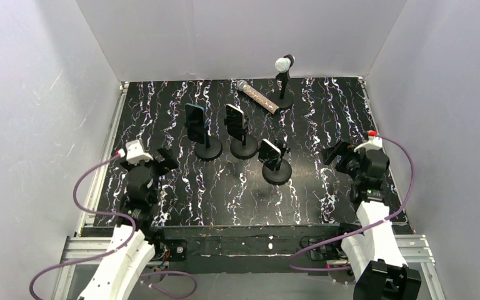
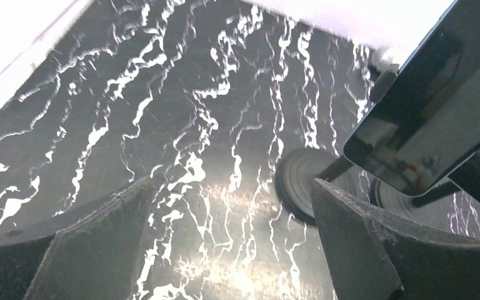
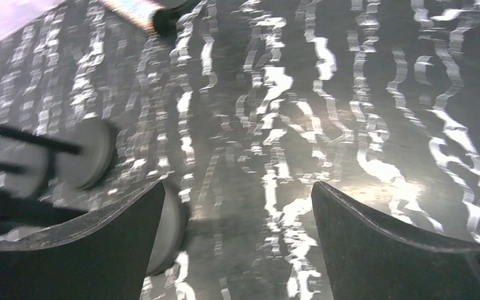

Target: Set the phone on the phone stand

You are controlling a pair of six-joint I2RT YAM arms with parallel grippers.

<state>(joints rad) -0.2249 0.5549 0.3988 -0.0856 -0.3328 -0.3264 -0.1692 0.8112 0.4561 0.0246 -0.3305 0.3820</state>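
Currently you have three phones up on round-based stands near the middle of the desk (image 1: 325,119). The left phone (image 1: 195,123) and the middle phone (image 1: 234,119) stand side by side. The right phone (image 1: 270,152) sits nearer to you, tilted on its phone stand (image 1: 277,173).

Your left arm is folded low at the desk's left side. The left pincer (image 1: 164,159) points toward the phones with its fingers wide apart and nothing between them; its wrist camera shows a phone's dark screen just past one finger.

Your right arm mirrors that pose on the right. The right pincer (image 1: 336,154) is angled inward, fingers apart and empty.

At the far edge, a microphone (image 1: 257,95) lies flat beside an upright microphone stand (image 1: 282,81).
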